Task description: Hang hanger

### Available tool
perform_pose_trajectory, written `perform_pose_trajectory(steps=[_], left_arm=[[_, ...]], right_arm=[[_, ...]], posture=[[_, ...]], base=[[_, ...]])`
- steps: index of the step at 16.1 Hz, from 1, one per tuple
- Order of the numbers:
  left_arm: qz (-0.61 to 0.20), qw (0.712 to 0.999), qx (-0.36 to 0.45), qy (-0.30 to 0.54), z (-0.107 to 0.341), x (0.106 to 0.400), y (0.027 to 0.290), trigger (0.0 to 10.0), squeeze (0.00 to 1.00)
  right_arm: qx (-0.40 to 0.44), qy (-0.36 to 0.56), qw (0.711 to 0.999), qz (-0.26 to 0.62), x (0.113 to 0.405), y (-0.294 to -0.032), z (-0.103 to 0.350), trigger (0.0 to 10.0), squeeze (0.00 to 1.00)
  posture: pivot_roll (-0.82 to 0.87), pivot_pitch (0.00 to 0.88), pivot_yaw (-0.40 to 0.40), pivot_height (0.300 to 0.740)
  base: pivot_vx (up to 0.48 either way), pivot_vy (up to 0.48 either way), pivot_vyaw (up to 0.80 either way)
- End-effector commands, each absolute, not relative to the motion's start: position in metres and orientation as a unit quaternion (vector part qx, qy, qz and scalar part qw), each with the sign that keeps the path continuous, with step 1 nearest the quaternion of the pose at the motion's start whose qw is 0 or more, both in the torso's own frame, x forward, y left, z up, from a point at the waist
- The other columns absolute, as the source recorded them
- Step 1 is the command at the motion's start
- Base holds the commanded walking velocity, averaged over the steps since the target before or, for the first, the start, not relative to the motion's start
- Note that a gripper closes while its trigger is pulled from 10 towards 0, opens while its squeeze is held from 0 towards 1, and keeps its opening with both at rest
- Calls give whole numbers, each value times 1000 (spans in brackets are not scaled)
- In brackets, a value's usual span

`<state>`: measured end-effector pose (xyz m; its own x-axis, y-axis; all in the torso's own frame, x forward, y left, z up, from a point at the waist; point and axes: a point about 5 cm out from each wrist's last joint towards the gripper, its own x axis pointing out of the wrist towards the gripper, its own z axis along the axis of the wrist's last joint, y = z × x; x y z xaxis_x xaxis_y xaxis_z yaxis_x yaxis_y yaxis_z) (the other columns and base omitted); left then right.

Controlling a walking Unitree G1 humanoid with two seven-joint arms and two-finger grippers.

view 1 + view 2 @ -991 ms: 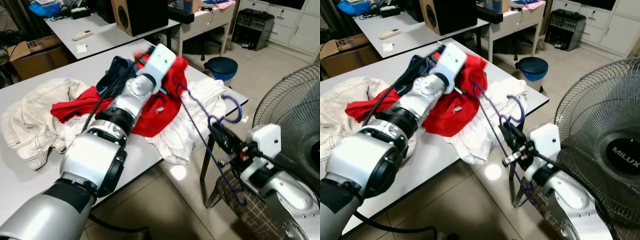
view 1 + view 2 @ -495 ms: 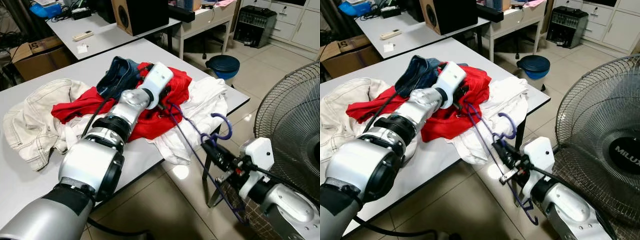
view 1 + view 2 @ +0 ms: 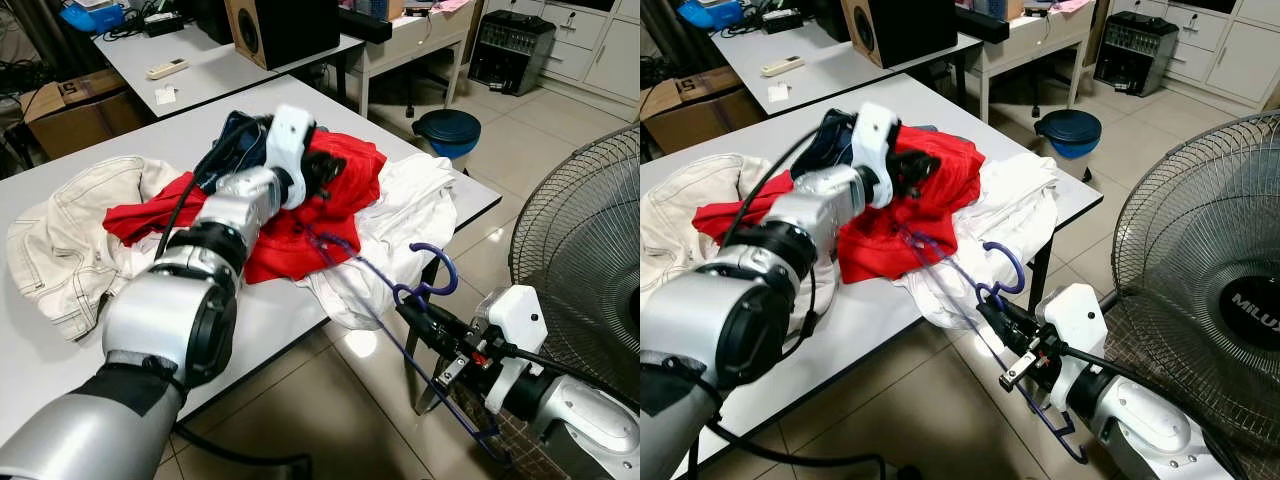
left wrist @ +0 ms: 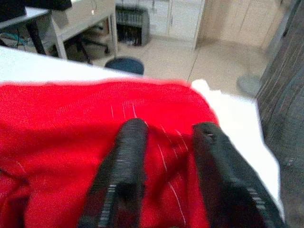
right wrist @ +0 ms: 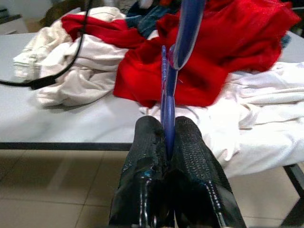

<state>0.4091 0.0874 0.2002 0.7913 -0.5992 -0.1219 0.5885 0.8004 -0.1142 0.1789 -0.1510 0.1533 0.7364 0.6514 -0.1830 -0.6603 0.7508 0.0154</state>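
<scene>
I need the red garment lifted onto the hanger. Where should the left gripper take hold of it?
Probably the raised fold of the red garment under the open left gripper, coming from above: it bunches up there, clear of the white cloth. The right gripper holds the hanger.

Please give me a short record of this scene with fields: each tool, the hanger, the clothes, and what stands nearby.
left tool: open, over the red garment
right tool: shut on the blue hanger beside the table edge
hanger: one end lies on the clothes
clothes: red, white shirt, beige jacket, piled on grey table
nearby: fan
</scene>
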Motion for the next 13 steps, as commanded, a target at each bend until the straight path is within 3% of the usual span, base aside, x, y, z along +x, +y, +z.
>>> perform_pose_trajectory(steps=[1, 2, 3, 4, 5, 6, 7, 9, 13], left_arm=[[-300, 951, -60, 48, 219, 414, 95, 10000, 1000], [-294, 950, -96, 35, 224, 415, 101, 10000, 1000], [-294, 946, -132, 21, 229, 416, 110, 10000, 706], [-300, 944, -136, 9, 233, 416, 119, 10000, 0], [-302, 947, -112, 9, 233, 416, 124, 10000, 0], [-303, 952, -19, 23, 226, 414, 136, 10000, 0], [-313, 945, 82, 47, 214, 410, 148, 10000, 0], [-342, 920, 175, 75, 197, 401, 167, 10000, 0], [-377, 882, 257, 116, 168, 386, 179, 10000, 0]], right_arm=[[-24, 83, 926, 367, 176, -149, 158, 10000, 0], [-25, 86, 925, 370, 175, -149, 159, 10000, 0], [-26, 93, 923, 372, 175, -149, 156, 10000, 0], [-31, 103, 926, 361, 177, -151, 152, 10000, 0], [-34, 105, 929, 352, 179, -152, 150, 10000, 0], [-39, 108, 941, 317, 185, -158, 147, 10000, 0], [-43, 110, 952, 284, 191, -166, 144, 10000, 0], [-33, 89, 967, 236, 197, -176, 147, 10000, 0], [43, 44, 976, 208, 200, -181, 153, 10000, 0]], posture=[[-121, 0, 125, 740], [-123, 0, 127, 740], [-123, 0, 127, 740], [-123, 0, 128, 740], [-121, 0, 127, 740], [-117, 0, 129, 740], [-115, 0, 130, 740], [-112, 0, 131, 740], [-109, 0, 129, 740]], base=[[0, 0, 0], [0, 0, 0], [0, 0, 0], [0, 0, 0], [0, 0, 0], [0, 0, 0], [0, 0, 0], [0, 0, 0], [0, 0, 0]])
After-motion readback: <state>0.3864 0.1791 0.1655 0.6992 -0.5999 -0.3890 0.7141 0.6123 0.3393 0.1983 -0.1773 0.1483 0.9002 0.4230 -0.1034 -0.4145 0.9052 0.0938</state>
